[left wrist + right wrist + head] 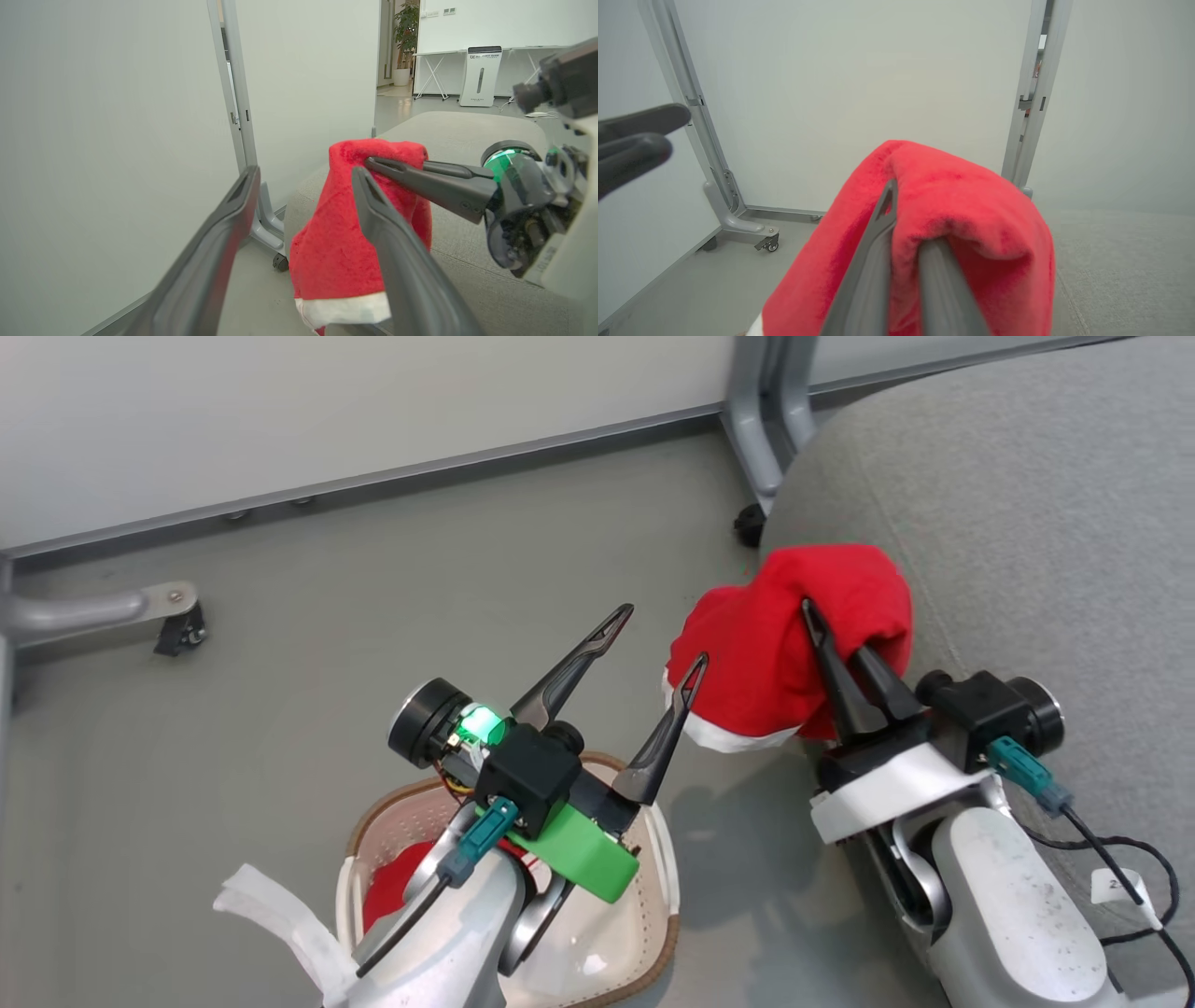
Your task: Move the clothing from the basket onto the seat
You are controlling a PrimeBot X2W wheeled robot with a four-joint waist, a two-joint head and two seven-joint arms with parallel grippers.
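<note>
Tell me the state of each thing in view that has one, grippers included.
left gripper: open, empty.
right gripper: shut on red garment.
red garment: held up, hanging at the seat's edge.
basket: on floor, second red garment inside.

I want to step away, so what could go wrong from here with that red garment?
1. The right gripper pinches the red garment at the seat's rounded edge, most of it hanging over the floor; released here, it may slide off.
2. The open left gripper has a finger near the garment's white hem and could snag it.
</note>
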